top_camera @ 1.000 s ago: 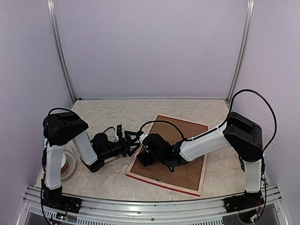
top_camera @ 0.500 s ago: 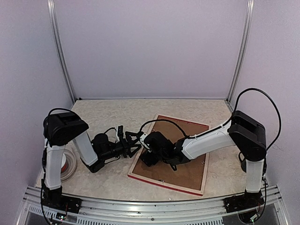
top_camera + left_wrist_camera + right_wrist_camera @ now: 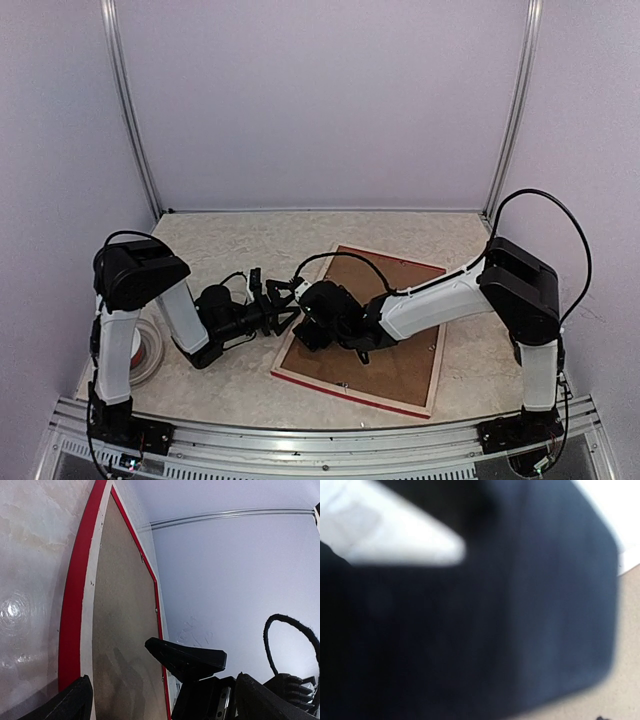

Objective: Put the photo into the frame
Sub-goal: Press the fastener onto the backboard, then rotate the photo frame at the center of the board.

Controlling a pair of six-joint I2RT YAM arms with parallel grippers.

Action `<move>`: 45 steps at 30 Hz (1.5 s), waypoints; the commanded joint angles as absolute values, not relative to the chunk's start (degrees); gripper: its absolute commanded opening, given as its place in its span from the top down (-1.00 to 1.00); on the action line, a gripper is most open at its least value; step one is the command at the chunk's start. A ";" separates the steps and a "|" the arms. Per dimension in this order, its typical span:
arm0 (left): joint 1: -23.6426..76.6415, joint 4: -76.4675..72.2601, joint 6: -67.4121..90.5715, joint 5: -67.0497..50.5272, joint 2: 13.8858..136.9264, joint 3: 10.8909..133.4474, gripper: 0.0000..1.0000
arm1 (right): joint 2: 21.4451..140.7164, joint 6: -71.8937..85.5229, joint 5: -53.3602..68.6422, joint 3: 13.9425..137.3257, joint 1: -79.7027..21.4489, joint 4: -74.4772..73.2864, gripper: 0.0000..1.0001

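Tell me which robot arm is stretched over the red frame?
The right arm: it reaches across the frame. The left arm is beside it, over the table.

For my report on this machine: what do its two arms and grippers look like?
The left arm and right arm look alike: white tube-like links between boxy black joints. The left gripper and right gripper are black, with wedge-shaped fingers. Thin black cables loop outside each arm. I cannot read any markings.

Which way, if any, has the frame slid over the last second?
No. In the top view the frame keeps about the same gap between its near red edge and the front rail; any shift is too slight to tell.
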State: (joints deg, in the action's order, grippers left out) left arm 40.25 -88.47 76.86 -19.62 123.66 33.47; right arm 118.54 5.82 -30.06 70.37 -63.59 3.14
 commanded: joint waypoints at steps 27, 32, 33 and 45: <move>44.09 -33.35 51.32 -7.00 92.59 33.79 -0.98 | 94.27 9.49 -15.77 59.88 -56.89 -24.09 -0.98; 47.48 -12.71 46.85 -2.21 80.67 37.56 -0.98 | 89.71 12.73 -15.02 61.08 -44.33 -26.03 -0.98; 47.72 -9.16 47.48 -2.39 79.84 37.88 -0.98 | 89.72 13.39 -15.08 61.89 -41.64 -26.49 -0.98; 52.59 5.86 50.89 -3.03 80.92 38.36 -0.83 | 109.50 11.20 -14.20 86.31 -23.81 -31.28 -0.98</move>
